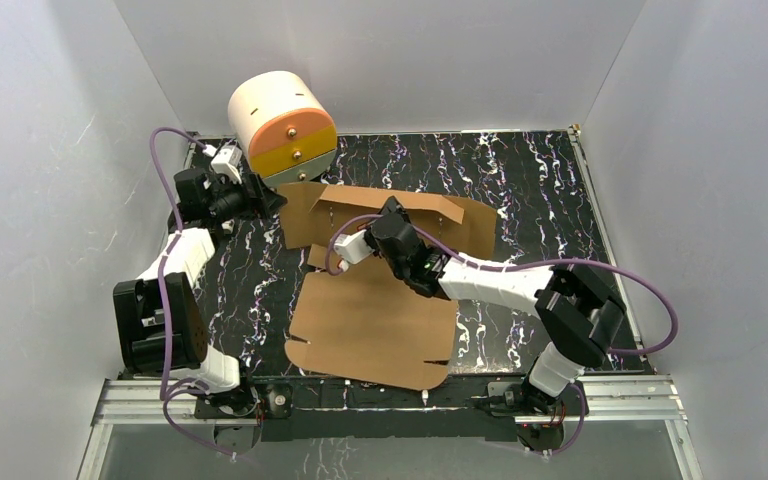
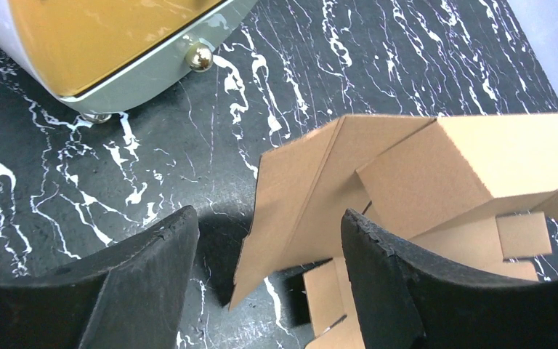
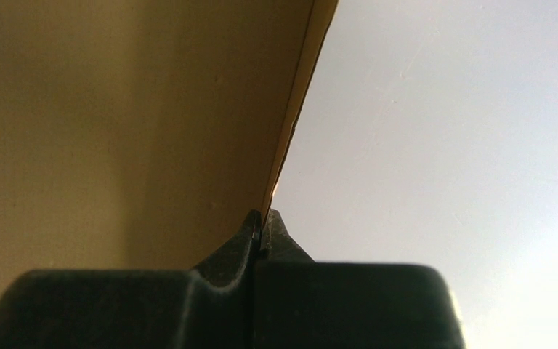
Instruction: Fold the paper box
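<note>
The paper box (image 1: 375, 325) is a brown die-cut cardboard sheet in the middle of the table, its near panel flat and its far part raised with flaps standing. My right gripper (image 1: 390, 215) is shut on a raised panel's edge; in the right wrist view its pinched tips (image 3: 263, 218) clamp the cardboard (image 3: 131, 109). My left gripper (image 1: 260, 195) is open at the box's far left corner. In the left wrist view its fingers (image 2: 145, 283) straddle a slanted flap (image 2: 298, 196) without touching it.
A cream cylindrical cabinet (image 1: 280, 125) with orange and yellow drawers lies at the back left, just behind the left gripper; its brass knob (image 2: 201, 58) shows in the left wrist view. White walls enclose the black marbled table (image 1: 530, 190).
</note>
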Controlling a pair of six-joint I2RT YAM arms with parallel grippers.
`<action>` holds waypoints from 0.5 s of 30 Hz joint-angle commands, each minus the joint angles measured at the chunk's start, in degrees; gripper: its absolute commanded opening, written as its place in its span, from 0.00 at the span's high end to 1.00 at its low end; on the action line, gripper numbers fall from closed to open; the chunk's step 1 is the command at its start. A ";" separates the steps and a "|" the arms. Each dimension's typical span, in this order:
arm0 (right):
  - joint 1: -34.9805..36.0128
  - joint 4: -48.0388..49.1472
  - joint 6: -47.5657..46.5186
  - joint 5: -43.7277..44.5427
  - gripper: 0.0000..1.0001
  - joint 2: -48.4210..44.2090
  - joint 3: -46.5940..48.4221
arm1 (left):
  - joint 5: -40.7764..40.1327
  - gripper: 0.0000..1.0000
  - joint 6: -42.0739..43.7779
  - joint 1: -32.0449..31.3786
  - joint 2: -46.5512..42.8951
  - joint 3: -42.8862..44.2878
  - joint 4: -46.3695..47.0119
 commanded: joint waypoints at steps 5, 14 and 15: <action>-1.91 4.08 -4.82 -1.54 1.00 -1.42 4.56 | 4.82 0.28 0.96 0.59 -1.35 1.96 6.46; -1.97 4.42 -1.13 -1.19 1.00 -1.72 -0.37 | 6.58 0.27 4.15 0.63 2.59 1.55 11.56; -1.97 4.04 -0.55 -1.18 1.00 -1.84 -0.39 | 7.09 0.27 4.83 0.66 2.81 1.42 12.15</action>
